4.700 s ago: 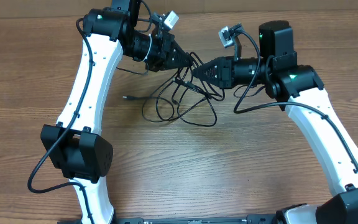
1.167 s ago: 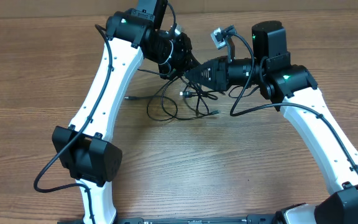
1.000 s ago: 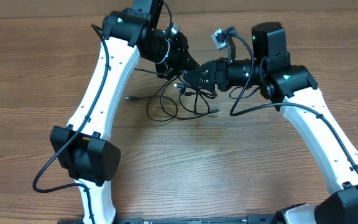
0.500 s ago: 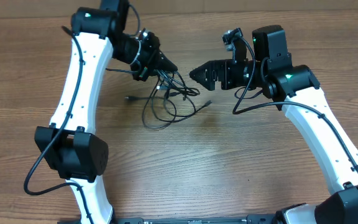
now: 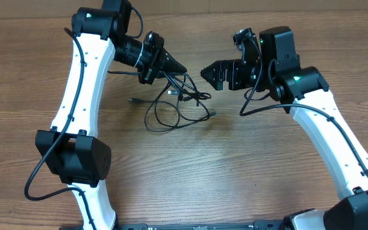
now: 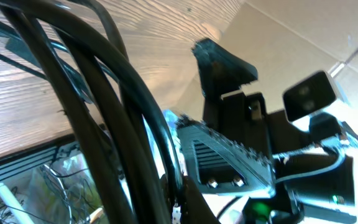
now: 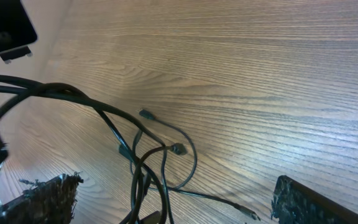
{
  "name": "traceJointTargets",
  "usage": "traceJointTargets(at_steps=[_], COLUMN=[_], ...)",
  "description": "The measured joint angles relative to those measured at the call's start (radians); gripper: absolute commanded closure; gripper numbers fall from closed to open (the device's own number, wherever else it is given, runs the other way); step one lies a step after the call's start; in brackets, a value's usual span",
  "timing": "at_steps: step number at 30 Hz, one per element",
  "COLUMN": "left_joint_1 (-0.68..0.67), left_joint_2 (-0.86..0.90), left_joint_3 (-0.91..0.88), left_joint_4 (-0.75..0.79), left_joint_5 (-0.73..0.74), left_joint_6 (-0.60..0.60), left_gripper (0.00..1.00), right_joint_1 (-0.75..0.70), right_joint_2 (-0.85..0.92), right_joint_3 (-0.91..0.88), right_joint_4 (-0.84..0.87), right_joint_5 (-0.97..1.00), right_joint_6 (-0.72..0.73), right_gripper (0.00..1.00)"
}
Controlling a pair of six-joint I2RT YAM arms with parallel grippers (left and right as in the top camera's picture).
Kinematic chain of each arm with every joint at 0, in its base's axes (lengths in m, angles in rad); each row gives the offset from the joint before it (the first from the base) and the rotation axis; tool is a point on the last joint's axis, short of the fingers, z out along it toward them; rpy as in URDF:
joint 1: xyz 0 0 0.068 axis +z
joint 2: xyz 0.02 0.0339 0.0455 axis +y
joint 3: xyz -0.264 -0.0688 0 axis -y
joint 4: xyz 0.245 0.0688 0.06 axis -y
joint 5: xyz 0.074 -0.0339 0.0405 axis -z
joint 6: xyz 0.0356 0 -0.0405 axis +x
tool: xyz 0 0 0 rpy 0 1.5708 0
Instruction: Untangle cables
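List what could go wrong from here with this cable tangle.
The left fingers grip several cables at once. Pulling away would likely drag the whole tangle instead of freeing a strand.
The right fingers stand open, clear of the cables. Where strands cross closely, closing there may catch more than one.
Loops and plug tips lie on the table and may snag as the bundle rises.

Wood-grain table (image 5: 235, 166), thin black cables (image 5: 184, 96) lying in tangled loops on it

Cables (image 5: 183, 96) on table (image 5: 248, 166), by left end effector (image 5: 183, 68) (touching).
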Motion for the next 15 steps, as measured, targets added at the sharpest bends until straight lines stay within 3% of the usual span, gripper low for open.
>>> traceJointTargets(at_steps=[15], left_joint_1=[-0.024], left_joint_2=[0.0], left_joint_3=[0.0], left_joint_4=[0.156], left_joint_5=[0.291], left_joint_6=[0.081], left_gripper=[0.96], right_joint_1=[0.138], right_joint_2=[0.112], right_joint_3=[0.0], right_joint_4=[-0.01], right_joint_5=[-0.045], right_joint_6=[-0.047], right_gripper=[0.0])
